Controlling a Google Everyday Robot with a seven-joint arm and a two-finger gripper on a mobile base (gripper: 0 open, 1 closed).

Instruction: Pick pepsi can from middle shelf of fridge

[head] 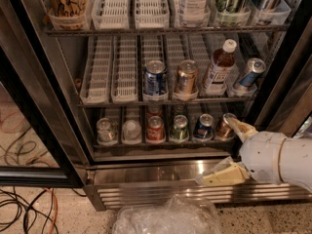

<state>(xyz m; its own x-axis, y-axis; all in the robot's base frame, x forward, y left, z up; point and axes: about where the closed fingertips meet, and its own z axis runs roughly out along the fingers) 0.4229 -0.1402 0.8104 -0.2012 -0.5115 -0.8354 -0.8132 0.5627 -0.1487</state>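
The pepsi can point(155, 80) stands upright in the third lane of the middle shelf point(102, 77), dark blue with a silver top. The fridge point(146, 165) stands with its door open. My gripper point(215, 152) is at the lower right, in front of the fridge's steel base and below the middle shelf. It is open and empty, with one cream finger point(241, 128) by the bottom shelf's right end and the other point(220, 176) over the base grille. It is well below and to the right of the pepsi can.
Right of the pepsi can stand a copper-gold can point(186, 78), a brown bottle point(219, 67) and a slim blue-and-silver can point(248, 74). Short cans point(156, 128) fill the bottom shelf. A crumpled clear plastic bag point(168, 216) and cables point(24, 208) lie on the floor.
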